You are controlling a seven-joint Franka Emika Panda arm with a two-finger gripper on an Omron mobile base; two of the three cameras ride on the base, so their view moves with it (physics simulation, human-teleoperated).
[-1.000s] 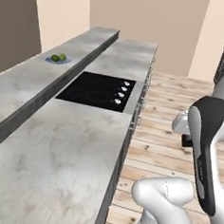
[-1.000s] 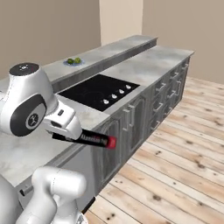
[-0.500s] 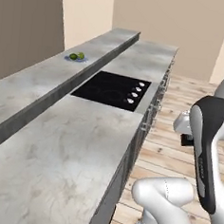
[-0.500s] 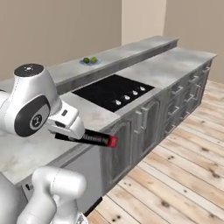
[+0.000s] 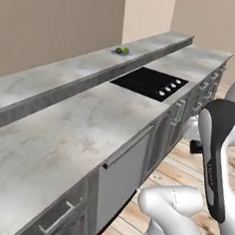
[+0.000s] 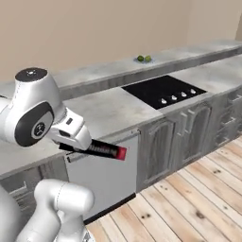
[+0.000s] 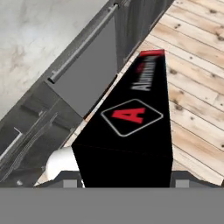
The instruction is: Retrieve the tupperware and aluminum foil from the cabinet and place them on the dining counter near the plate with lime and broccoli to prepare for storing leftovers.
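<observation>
We are gripping the long black aluminum foil box (image 7: 131, 131) with the gripper (image 7: 124, 181); its fingers show on either side of the box's near end in the hand view, so we are reading the hold from the box sitting clamped between them. In the right base view the box (image 6: 101, 150) is sticking out level from the white arm's wrist, over the wooden plank floor (image 6: 189, 203) in front of the grey cabinet fronts (image 6: 160, 142). The box is black with a red end cap, a red "A" in a white-outlined diamond and white lettering cut off after "Alumin". In the left base view we are seeing the arm's dark-striped link, with the box hidden. The small plate with lime and broccoli (image 5: 121, 51) is sitting far off on the raised grey marble tabletop (image 5: 68, 70); it is small, but the green food can be told from the plate. It is also showing in the right base view (image 6: 144, 59), beyond the black cooktop (image 6: 163, 90). The hand view is adding a flat grey dishwasher-like panel with a bar handle (image 7: 87, 65).
</observation>
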